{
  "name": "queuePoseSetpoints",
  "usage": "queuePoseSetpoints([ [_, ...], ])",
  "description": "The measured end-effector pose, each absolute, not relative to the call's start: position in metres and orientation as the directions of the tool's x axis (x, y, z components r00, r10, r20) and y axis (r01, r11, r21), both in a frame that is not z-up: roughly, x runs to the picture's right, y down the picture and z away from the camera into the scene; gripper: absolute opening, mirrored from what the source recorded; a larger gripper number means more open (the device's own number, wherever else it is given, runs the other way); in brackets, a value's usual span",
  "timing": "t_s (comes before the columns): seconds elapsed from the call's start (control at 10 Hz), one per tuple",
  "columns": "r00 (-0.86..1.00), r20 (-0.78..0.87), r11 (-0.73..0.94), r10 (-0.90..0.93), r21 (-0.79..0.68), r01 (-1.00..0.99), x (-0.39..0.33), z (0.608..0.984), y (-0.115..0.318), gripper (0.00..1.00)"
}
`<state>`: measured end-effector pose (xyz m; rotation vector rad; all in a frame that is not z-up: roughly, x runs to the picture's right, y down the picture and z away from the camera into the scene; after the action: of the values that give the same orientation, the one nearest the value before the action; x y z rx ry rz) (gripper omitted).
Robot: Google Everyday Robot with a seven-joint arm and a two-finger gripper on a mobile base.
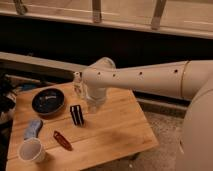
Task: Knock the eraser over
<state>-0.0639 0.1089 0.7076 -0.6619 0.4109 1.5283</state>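
While upright, one eraser (76,114) just beside one closed gripper (95,103); one bowl (48,101), one cup (31,149).

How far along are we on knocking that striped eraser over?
Done: the arm reaches over the wooden table, with its gripper shut and hanging just right of the small black block eraser with white stripes. In hand: apparently lining up the push; no contact shows. Left: the knock itself, since the eraser stands upright beside the dark round bowl.
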Motion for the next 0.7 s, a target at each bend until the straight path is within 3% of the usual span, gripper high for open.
queuePoseSetpoints([
  [0.7,0.034,-0.653,-0.055,0.757,-0.115,-0.992,-0.0665,0.7131,0.1148,0.0],
])
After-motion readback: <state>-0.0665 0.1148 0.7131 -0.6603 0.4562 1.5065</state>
